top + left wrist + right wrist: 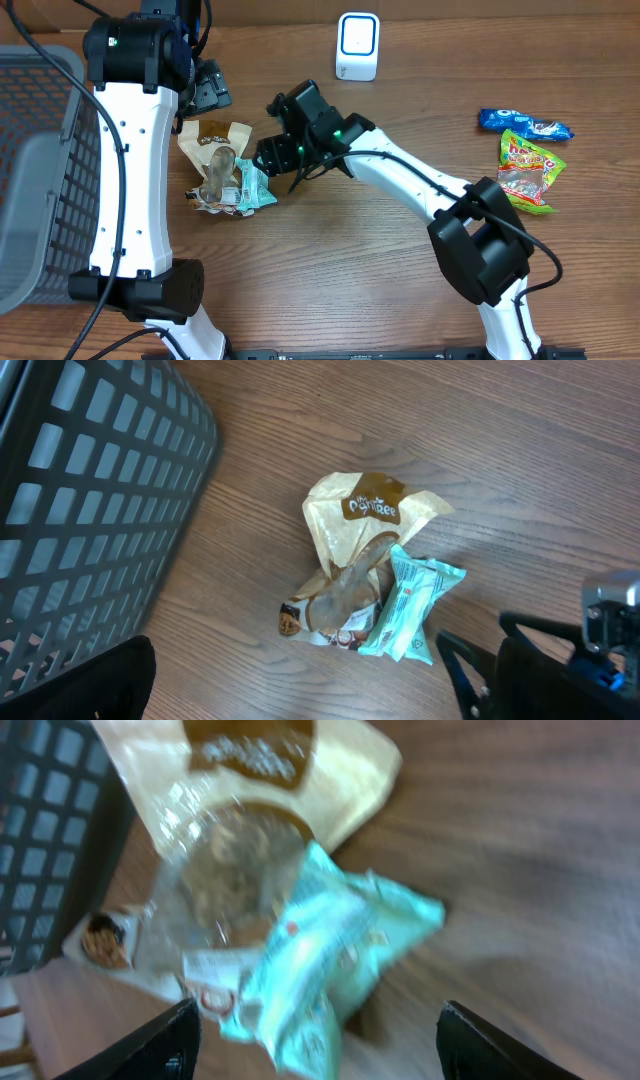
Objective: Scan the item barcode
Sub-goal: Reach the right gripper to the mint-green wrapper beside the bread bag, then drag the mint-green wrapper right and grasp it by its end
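Overhead: a crinkled teal plastic snack packet (256, 186) lies on the wooden worktop (380, 260), touching a beige paper pouch (215, 140). The right gripper (268, 155) hovers just above the packet.

Left wrist: the right gripper, beyond the packet, gapes empty.

Right wrist: blurred; jaws spread either side of the packet, clear of it.

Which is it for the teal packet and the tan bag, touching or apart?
Touching. The left wrist view shows the teal packet lying against the tan bag, no gap between.
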Robot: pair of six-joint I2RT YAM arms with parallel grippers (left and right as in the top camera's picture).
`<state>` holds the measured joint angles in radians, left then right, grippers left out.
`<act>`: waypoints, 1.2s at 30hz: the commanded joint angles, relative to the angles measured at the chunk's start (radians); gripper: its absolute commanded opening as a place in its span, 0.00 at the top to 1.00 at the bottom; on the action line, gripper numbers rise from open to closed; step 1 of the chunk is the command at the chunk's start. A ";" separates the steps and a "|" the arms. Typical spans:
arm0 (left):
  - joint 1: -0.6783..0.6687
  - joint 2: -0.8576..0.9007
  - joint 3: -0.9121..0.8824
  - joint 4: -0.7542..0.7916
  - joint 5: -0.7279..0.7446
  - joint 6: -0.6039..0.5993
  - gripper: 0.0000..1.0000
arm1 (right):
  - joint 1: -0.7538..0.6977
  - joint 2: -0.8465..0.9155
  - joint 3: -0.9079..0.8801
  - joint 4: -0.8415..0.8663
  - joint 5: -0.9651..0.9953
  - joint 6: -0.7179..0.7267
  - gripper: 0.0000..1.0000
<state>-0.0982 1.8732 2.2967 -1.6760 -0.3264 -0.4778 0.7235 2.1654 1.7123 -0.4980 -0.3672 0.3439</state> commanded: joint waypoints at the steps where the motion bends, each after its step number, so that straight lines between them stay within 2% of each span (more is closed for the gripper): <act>1: -0.007 0.007 -0.004 0.001 -0.013 -0.020 0.00 | 0.029 0.052 0.002 0.053 0.053 0.005 0.24; 7: -0.007 0.007 -0.004 0.001 -0.013 -0.020 0.00 | 0.031 0.140 0.002 0.142 0.057 0.041 0.24; 14: -0.007 0.007 -0.004 0.001 -0.013 -0.020 0.00 | 0.016 0.172 0.002 0.145 0.060 0.053 0.24; 16: -0.007 0.007 -0.004 0.001 -0.013 -0.020 0.00 | 0.016 0.173 0.002 0.129 0.060 0.053 0.43; 21: -0.007 0.007 -0.004 0.001 -0.013 -0.020 0.00 | 0.016 0.173 0.002 0.046 0.055 0.053 0.71; 24: -0.007 0.007 -0.004 0.001 -0.013 -0.020 0.01 | -0.001 0.168 0.005 0.031 0.009 0.049 0.95; 30: -0.007 0.007 -0.004 0.001 -0.013 -0.020 0.00 | -0.088 0.120 0.024 -0.071 -0.168 0.050 0.96; 36: -0.007 0.007 -0.004 0.001 -0.013 -0.020 0.00 | -0.195 0.067 0.024 -0.267 -0.190 0.053 0.96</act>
<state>-0.0982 1.8732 2.2967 -1.6760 -0.3264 -0.4778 0.5716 2.2860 1.7298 -0.7311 -0.5365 0.3969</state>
